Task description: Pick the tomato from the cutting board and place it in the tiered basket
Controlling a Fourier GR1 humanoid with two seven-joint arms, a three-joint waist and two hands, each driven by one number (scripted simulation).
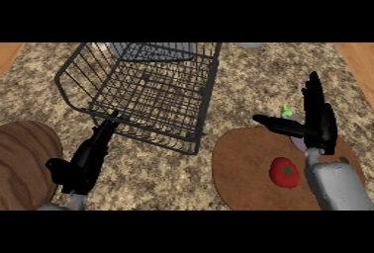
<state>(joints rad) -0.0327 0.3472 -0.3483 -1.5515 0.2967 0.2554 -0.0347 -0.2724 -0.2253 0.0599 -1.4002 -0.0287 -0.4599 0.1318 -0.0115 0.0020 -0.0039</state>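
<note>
Tomato: on the cutting board, below the right hand's fingertips, untouched.
Right hand: fingers straight and apart, thumb out, gripping nothing.
Left hand: fingers straight, empty, tips by the basket rim.
Progress: pick not yet made; lift and drop remain.
Room: open counter between board and basket; its near rim needs clearing.

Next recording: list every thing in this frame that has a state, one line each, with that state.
Red tomato: lying on the board, not held.
Round brown cutting board: flat on the counter.
Black wire tiered basket: standing, nothing visible inside.
Right hand: open, fingers straight, above the board.
Left hand: open, near the basket's front edge.
</note>
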